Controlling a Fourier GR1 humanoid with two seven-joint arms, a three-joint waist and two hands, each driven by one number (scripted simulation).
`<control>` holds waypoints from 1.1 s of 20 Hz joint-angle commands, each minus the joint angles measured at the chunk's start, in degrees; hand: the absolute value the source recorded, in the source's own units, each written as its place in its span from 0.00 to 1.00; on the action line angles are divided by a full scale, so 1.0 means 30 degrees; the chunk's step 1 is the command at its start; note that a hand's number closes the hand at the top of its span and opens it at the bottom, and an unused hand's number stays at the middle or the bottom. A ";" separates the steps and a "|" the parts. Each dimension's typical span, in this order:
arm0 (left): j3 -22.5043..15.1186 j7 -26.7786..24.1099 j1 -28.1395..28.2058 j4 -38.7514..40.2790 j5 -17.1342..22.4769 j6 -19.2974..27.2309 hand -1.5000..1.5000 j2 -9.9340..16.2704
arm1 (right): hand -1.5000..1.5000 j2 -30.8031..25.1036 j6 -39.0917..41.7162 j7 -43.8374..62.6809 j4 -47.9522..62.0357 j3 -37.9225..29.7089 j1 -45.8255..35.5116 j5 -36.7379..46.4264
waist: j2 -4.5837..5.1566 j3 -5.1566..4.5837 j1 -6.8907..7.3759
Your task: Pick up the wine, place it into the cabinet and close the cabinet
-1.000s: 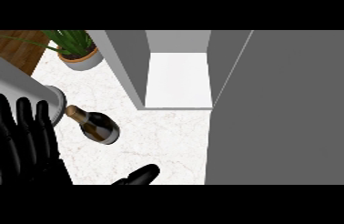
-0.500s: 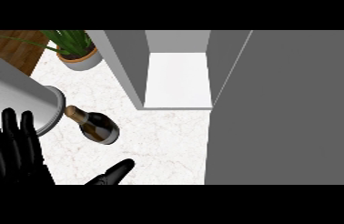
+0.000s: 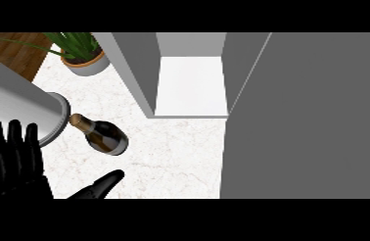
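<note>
My one view looks steeply down from my head onto the marble counter, near enough that only my left hand enters at the lower left. The potted plant sits upper left, the open cabinet upper centre, and its door fills the right.

No readable text for you here.

You will find no lettering, brand, number or sign anywhere in the head view: the wine bottle standing on the desk shows only dark glass and a brown neck with no legible label, and the cabinet walls and the plant pot are plain.
</note>
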 commanded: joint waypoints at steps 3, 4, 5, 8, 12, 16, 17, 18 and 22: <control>0.0762 -0.4903 0.1226 0.2394 0.4367 -0.1219 0.00 -0.0960 | 0.00 0.0036 -0.0292 0.1781 -0.2718 -0.0104 0.0018 -0.1570 | -0.0010 -0.0015 0.0033; 0.1063 -0.5064 0.1544 0.2252 0.4709 -0.1561 0.00 -0.0940 | 0.00 0.0294 -0.0543 0.1808 -0.2808 0.0102 0.0030 -0.1171 | -0.0012 0.0000 0.0064; 0.1752 -0.5576 0.1207 0.2919 0.5308 -0.2129 0.00 -0.0895 | 0.00 0.0194 -0.0220 0.1792 -0.3333 0.0414 0.0830 -0.0959 | -0.0013 0.0005 -0.0006; 0.2771 -0.8246 0.1339 0.4913 0.7292 -0.3367 0.00 -0.2046 | 0.00 0.0652 -0.0894 0.2141 -0.2549 0.1107 -0.0299 -0.0137 | 0.0003 -0.0001 0.0054; 0.4022 -1.0832 0.2337 0.6193 0.8005 -0.4474 0.00 -0.2394 | 0.00 -0.0128 -0.0193 0.1825 -0.2428 -0.0987 -0.0533 -0.1761 | 0.0000 0.0021 0.0060; 0.5864 -1.2427 0.2156 0.8490 0.9908 -0.6447 0.00 -0.2507 | 0.00 -0.0026 0.0011 0.1935 -0.2701 -0.0494 -0.0003 -0.1694 | 0.0009 0.0025 -0.0001; 0.5340 -1.1907 0.2369 0.7957 0.9141 -0.5896 0.00 -0.2480 | 0.00 0.0128 -0.0069 0.1558 -0.2329 -0.0918 -0.0334 -0.1679 | 0.0011 0.0036 0.0046; 0.5743 -1.2023 0.2688 0.7744 0.9847 -0.6482 0.00 -0.2412 | 0.00 0.0492 -0.0218 0.1959 -0.3216 0.0603 0.0414 -0.0384 | -0.0007 0.0031 0.0048; 0.6488 -1.3873 0.2725 0.9418 1.0655 -0.7652 0.00 -0.2913 | 0.00 0.0476 -0.0781 0.3299 -0.4018 0.0285 -0.0059 -0.0902 | -0.0020 0.0023 0.0013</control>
